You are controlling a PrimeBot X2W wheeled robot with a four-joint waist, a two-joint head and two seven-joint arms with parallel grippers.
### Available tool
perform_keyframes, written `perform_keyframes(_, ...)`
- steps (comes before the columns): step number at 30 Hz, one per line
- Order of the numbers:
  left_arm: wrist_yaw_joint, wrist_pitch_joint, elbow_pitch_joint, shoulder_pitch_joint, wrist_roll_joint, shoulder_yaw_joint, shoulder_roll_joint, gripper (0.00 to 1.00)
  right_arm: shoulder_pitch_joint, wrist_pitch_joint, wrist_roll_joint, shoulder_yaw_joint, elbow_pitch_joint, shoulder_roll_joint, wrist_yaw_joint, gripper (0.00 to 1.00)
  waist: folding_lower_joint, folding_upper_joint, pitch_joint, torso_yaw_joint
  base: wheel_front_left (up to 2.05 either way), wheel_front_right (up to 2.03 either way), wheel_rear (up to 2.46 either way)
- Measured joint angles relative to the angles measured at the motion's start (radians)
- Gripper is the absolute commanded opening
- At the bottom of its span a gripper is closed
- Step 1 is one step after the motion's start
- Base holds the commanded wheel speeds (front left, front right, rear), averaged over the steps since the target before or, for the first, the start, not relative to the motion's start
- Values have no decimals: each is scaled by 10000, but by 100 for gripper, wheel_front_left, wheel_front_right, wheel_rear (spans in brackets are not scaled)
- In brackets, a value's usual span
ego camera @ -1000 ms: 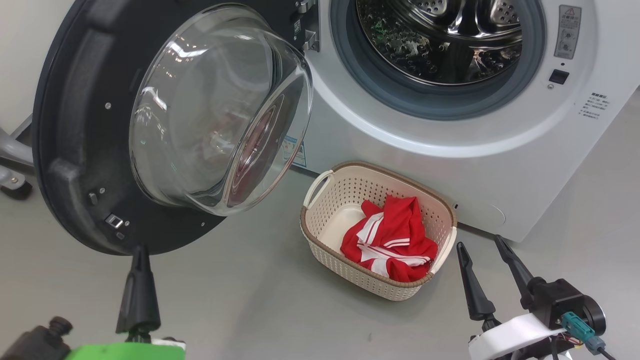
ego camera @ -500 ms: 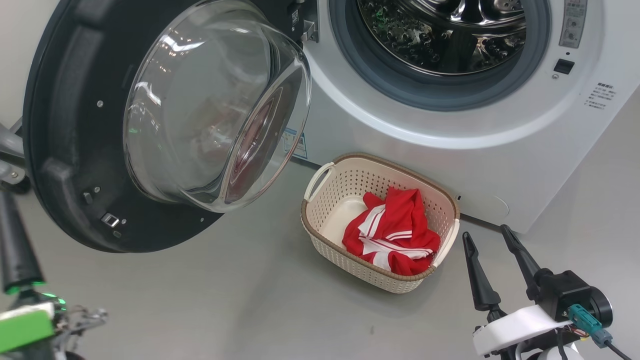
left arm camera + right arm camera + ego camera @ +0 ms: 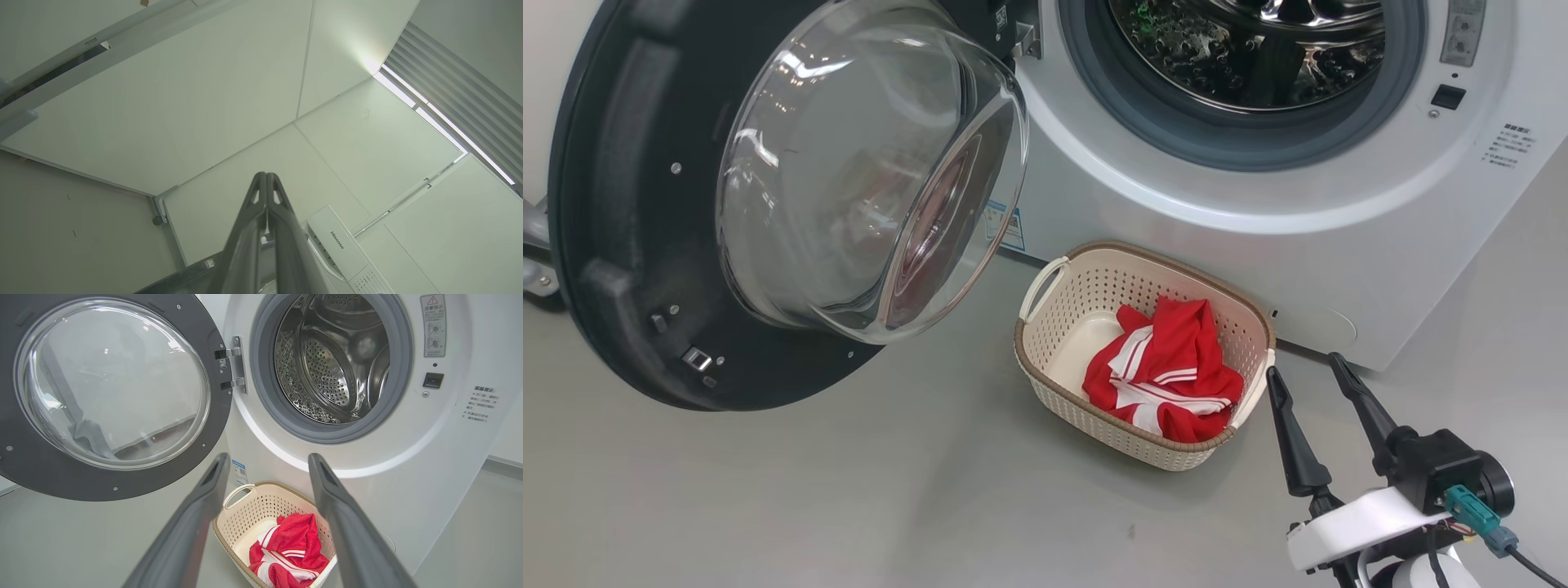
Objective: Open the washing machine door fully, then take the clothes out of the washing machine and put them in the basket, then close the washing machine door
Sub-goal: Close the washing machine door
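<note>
There is one big white boxy front-loading washing machine [image 3: 1217,237], one round black-rimmed door [image 3: 613,204] with a clear glass bowl, one cream perforated plastic basket [image 3: 1094,298], and one heap of red, white-striped clothes [image 3: 1176,359], garments uncountable.

Floor [image 3: 866,490]: plain grey, smooth, across the lower head view.
Wall [image 3: 539,65]: pale, upper left corner.
Metal frame [image 3: 531,233]: grey, left edge, mostly hidden.
Ceiling [image 3: 196,102]: white seamed panels, left wrist view.
Light strip [image 3: 402,90]: bright diagonal, right side, beside slats [image 3: 461,77].
</note>
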Motion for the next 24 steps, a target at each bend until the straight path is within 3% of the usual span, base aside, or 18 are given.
perform_keyframes(10,531,1187,2059,-759,-1152,345,955,0,-245,176,-6,77,-196,-86,94,100,0,0,263,-257,0,0,0)
perform_keyframes(24,788,2926,3751,-1267,-1835,-548,1360,0,-580,253,-82,151,-282,-144,209,100,0,0,560,-806,0,0,0)
